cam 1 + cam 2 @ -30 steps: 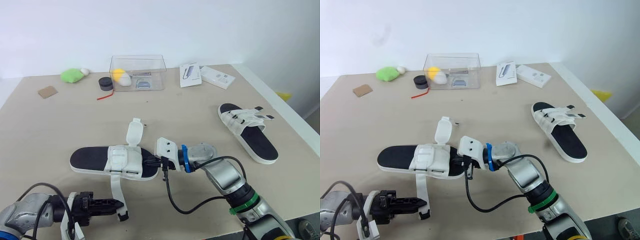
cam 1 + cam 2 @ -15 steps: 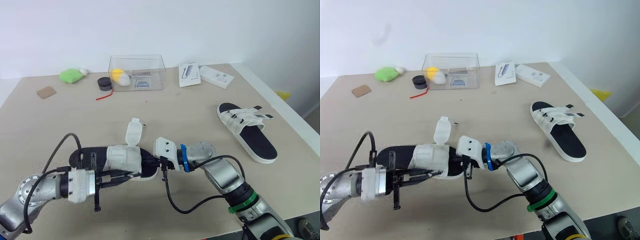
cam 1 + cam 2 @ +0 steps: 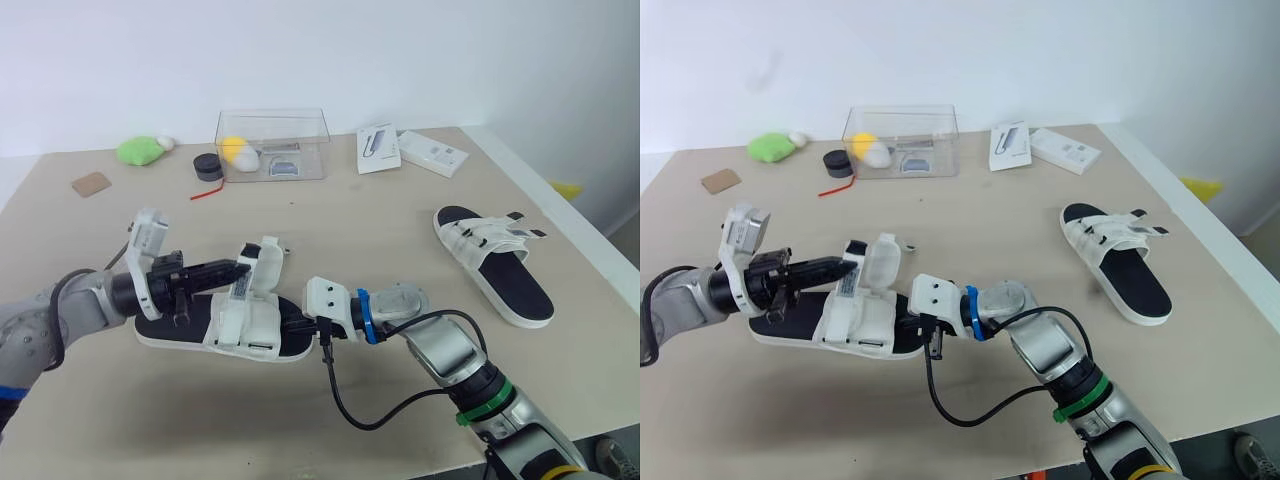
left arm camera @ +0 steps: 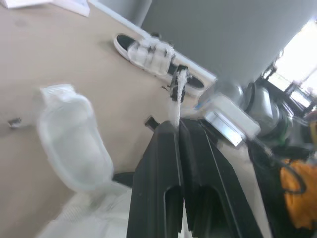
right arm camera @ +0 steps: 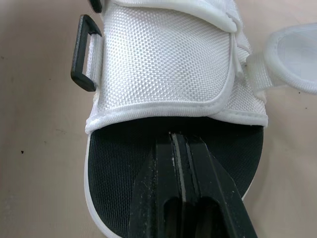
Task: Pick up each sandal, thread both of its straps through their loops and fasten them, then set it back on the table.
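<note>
Right now the left gripper (image 3: 236,268) is pinching narrow on the thin end of a white strap (image 4: 175,101), which is sticking up from between its closed fingers. It is holding that end just above the far, 12 o'clock side of the near sandal (image 3: 245,322). The right gripper (image 5: 179,141) is also closed, fingers together with nothing visible between them. Its tips are pressing onto the black footbed at the sandal's 3 o'clock end, so it seems to be acting as a hold-down. The sandal is lying on the table (image 3: 420,215) with its long axis running 9 to 3 o'clock, and the left arm is reaching in over the 9 o'clock end. A wider white flap (image 3: 266,264) is standing up at the 12 o'clock edge, just beside the left fingertips. The black loop (image 5: 82,53) is sitting on the opposite edge of the white upper, which looks like the 6 o'clock side. If that is the loop for this strap, the end has probably already gone through it and come back across the upper, to be laid down at 12 o'clock, and the left arm is the one placed for it. The other sandal (image 3: 495,262) is lying well apart toward 2 o'clock, its straps looking already laid across.
</note>
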You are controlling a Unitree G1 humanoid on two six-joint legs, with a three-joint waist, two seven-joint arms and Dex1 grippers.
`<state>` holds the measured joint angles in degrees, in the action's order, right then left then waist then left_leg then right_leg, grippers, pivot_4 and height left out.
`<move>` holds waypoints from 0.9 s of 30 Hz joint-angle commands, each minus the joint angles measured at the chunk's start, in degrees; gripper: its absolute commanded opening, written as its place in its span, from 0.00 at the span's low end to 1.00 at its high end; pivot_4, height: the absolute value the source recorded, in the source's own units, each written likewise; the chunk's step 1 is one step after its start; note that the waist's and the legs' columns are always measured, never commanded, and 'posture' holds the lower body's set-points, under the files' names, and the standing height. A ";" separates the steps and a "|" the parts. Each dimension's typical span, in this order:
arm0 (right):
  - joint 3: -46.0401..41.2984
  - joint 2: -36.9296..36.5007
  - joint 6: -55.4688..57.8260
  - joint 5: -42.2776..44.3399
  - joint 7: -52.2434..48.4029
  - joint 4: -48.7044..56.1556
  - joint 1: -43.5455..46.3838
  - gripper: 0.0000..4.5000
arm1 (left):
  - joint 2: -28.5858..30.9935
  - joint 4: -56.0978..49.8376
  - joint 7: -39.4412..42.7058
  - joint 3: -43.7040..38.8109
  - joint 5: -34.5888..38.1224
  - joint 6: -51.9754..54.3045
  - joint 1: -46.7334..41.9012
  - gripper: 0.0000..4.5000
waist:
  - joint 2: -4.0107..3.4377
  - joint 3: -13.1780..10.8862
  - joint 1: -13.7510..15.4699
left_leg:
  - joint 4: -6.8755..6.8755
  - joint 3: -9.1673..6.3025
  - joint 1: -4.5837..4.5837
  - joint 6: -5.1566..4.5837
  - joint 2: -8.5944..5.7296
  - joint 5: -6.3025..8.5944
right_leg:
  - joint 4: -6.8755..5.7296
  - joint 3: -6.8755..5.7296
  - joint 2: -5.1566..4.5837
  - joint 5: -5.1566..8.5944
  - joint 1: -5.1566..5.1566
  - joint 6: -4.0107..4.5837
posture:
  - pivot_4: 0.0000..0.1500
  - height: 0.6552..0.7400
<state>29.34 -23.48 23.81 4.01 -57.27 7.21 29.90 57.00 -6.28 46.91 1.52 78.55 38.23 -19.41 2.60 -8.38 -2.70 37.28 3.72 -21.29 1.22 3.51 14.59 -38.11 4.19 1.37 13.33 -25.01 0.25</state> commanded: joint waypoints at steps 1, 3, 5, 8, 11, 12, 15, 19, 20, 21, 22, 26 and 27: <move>3.29 -0.76 1.81 -2.26 -0.65 -2.01 -1.72 0.00 | -3.21 5.28 1.97 -2.38 -1.23 5.54 -4.69 0.02 | 0.01 0.01 0.02 | 0.00 0.00 0.00 0.00 0.00 0.00 | 0.00 0.00 0.00 0.00 0.00 0.00 | 1.00 1.00; 3.25 -0.65 1.95 -2.29 -0.39 -1.85 -1.85 0.00 | -5.33 8.52 2.03 -2.90 -2.20 8.57 -6.93 0.02 | 0.03 0.02 -0.04 | 0.01 -0.03 -0.02 0.00 -0.01 0.00 | 0.00 0.01 0.02 -0.01 0.00 0.00 | 1.00 1.00; 3.17 -0.69 2.11 -2.33 -0.13 -1.53 -2.07 0.00 | -6.86 10.75 1.76 -3.80 -3.49 10.82 -8.23 0.02 | 0.04 0.02 -0.05 | 0.01 -0.05 -0.03 0.00 -0.01 0.00 | -0.01 0.02 0.03 -0.01 0.00 -0.01 | 1.00 1.00; 2.76 -0.72 2.72 -2.25 0.53 -0.86 -2.71 0.00 | -8.27 12.35 1.13 -5.15 -5.26 13.90 -8.47 0.02 | 0.04 0.02 -0.04 | 0.01 -0.09 -0.07 0.01 0.00 0.01 | -0.01 0.02 0.04 -0.01 -0.03 0.01 | 1.00 1.00; 2.57 -0.60 3.11 -2.15 0.95 -0.57 -2.98 0.00 | -9.25 11.93 0.66 -6.68 -7.13 15.95 -7.53 0.02 | 0.05 0.03 -0.05 | 0.01 -0.13 -0.08 0.02 0.01 0.01 | -0.01 0.00 0.04 0.00 -0.03 0.02 | 1.00 1.00; 2.57 -0.55 3.17 -2.12 1.06 -0.54 -2.99 0.00 | -9.64 11.69 0.54 -7.25 -7.51 16.62 -7.02 0.02 | 0.05 0.03 -0.06 | 0.01 -0.13 -0.09 0.02 0.01 0.01 | -0.01 0.01 0.04 0.00 -0.03 0.02 | 1.00 1.00; 2.65 -0.37 3.19 -2.07 1.20 -0.65 -2.90 0.00 | -10.91 11.72 0.33 -8.36 -9.20 17.60 -5.89 0.02 | 0.05 0.03 -0.04 | 0.02 -0.13 -0.08 0.02 0.01 0.01 | -0.02 0.00 0.03 0.00 -0.02 0.01 | 1.00 1.00; 2.66 -0.33 2.95 -2.08 1.11 -0.84 -2.80 0.00 | -12.59 11.70 0.06 -9.95 -11.67 18.18 -4.41 0.02 | 0.06 0.04 -0.05 | 0.02 -0.15 -0.08 0.02 0.01 0.01 | -0.02 0.00 0.03 0.00 -0.02 0.01 | 1.00 1.00; 2.65 -0.34 2.92 -2.07 1.10 -0.85 -2.82 0.00 | -13.01 11.77 -0.12 -10.25 -12.21 18.32 -3.87 0.02 | 0.06 0.04 -0.06 | 0.02 -0.16 -0.08 0.02 0.01 0.01 | -0.02 0.00 0.03 0.00 -0.02 0.02 | 1.00 1.00; 2.64 -0.34 2.90 -2.06 1.09 -0.89 -2.83 0.00 | -13.39 11.79 -0.20 -10.55 -12.69 18.53 -3.55 0.02 | 0.06 0.04 -0.06 | 0.02 -0.16 -0.08 0.02 0.01 0.01 | -0.02 0.00 0.03 0.00 -0.03 0.02 | 1.00 1.00; 2.64 -0.34 2.88 -2.07 1.09 -0.89 -2.84 0.00 | -13.63 11.62 -0.06 -10.41 -13.77 18.44 -3.01 0.02 | 0.06 0.04 -0.06 | 0.02 -0.16 -0.08 0.02 0.01 0.01 | -0.02 0.00 0.03 0.00 -0.02 0.02 | 1.00 1.00; 2.65 -0.47 2.84 -2.15 1.02 -0.79 -2.78 0.00 | -14.92 12.60 0.46 -10.95 -16.35 17.93 -1.78 0.02 | 0.10 0.06 -0.05 | 0.02 -0.17 -0.08 0.02 0.01 0.01 | -0.02 -0.01 0.02 0.00 -0.02 0.02 | 1.00 1.00; 2.62 -0.49 2.83 -2.17 1.02 -0.83 -2.75 0.00 | -15.10 13.03 0.84 -11.06 -17.06 17.78 -1.60 0.02 | 0.10 0.06 -0.05 | 0.02 -0.17 -0.08 0.02 0.01 0.01 | -0.02 -0.01 0.02 0.00 -0.02 0.02 | 1.00 1.00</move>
<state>29.18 -23.28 24.73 3.72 -55.84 8.75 28.72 41.69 6.28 46.84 -7.89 62.88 56.55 -21.12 2.70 -8.32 -2.75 37.30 3.55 -21.37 1.24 3.51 14.61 -38.13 4.19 1.39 13.33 -25.03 0.27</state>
